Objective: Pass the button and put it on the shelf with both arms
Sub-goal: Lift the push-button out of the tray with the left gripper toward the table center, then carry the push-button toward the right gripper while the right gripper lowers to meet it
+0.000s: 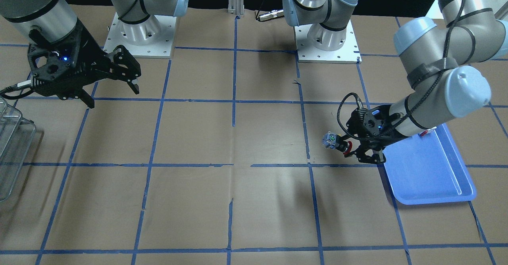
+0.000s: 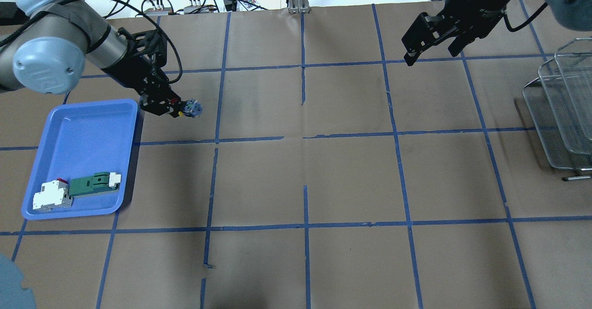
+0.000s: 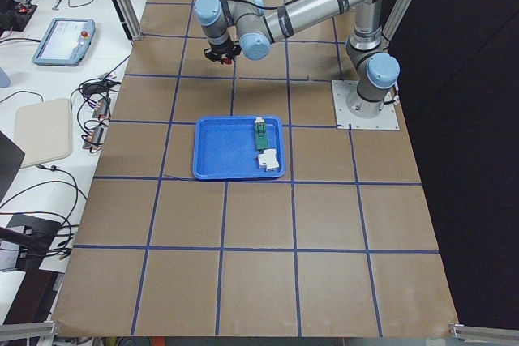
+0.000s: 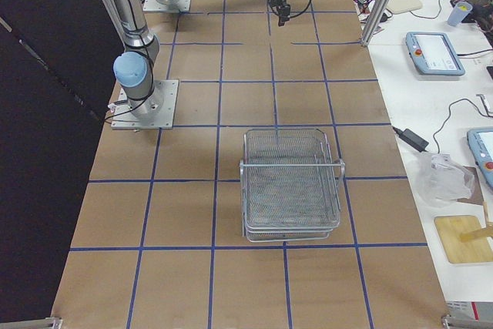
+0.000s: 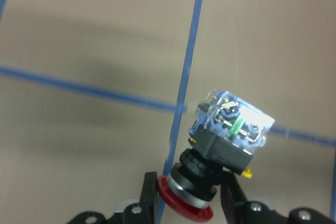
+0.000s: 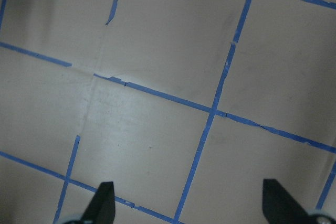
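Observation:
The button [image 1: 335, 142], with a red cap, black collar and clear bluish block, is held above the table in my left gripper [image 1: 349, 149]. The gripper is shut on the cap end, and the block end sticks out toward the table's middle. The overhead view shows the button [image 2: 191, 109] just right of the blue tray. In the left wrist view the fingers [image 5: 149, 195] clamp the button [image 5: 223, 140] at its collar. My right gripper [image 2: 430, 55] is open and empty, far from the button, above the table near the shelf [image 2: 562, 114]. The shelf, a silver wire-mesh rack, is empty [image 4: 291, 182].
The blue tray [image 2: 83, 133] lies under my left arm and holds a green-and-white flat part [image 2: 95, 183] and a white block with a red side [image 2: 51, 195]. Brown paper with a blue tape grid covers the table. The arm bases [image 1: 139, 35] stand at its robot-side edge.

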You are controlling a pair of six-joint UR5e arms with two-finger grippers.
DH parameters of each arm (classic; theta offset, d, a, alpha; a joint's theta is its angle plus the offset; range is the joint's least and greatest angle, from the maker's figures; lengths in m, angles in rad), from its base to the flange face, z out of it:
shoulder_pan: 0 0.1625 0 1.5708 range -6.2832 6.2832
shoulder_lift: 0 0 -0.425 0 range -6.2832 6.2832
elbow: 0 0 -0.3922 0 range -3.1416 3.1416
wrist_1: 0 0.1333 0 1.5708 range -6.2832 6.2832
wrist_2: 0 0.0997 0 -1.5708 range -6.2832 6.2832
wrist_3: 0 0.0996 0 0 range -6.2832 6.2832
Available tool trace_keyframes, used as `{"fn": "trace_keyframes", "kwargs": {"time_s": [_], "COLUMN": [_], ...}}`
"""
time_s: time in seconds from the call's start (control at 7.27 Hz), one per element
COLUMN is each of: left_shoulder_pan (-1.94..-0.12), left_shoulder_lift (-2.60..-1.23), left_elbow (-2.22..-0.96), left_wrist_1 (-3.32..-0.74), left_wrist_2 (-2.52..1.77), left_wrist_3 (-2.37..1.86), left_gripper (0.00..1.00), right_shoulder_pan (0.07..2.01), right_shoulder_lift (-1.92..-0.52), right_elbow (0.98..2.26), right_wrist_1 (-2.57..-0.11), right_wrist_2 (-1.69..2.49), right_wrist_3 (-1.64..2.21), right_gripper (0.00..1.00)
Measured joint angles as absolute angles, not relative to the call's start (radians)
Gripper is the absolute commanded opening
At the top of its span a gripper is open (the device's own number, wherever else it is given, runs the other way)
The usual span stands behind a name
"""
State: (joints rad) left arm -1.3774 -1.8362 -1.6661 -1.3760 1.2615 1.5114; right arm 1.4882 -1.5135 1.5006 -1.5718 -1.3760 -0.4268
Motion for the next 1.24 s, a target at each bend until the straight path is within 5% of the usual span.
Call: {"fn": "trace_keyframes", "kwargs": {"time_s": [1.24], "left_shoulder_pan": [-1.776], "left_shoulder_lift": [-1.821], "left_elbow": [-1.499], "left_wrist_1": [-1.341], "left_wrist_2": [0.987], "left_wrist_3": [0.888], "left_gripper": [0.00], "right_shoulder_pan": [1.480], "right_shoulder_lift": [-1.598], "right_elbow": [1.567], "right_wrist_1": [-1.556], "right_wrist_2": [-1.262], "right_wrist_3": [-1.432], "right_gripper": [1.00]}}
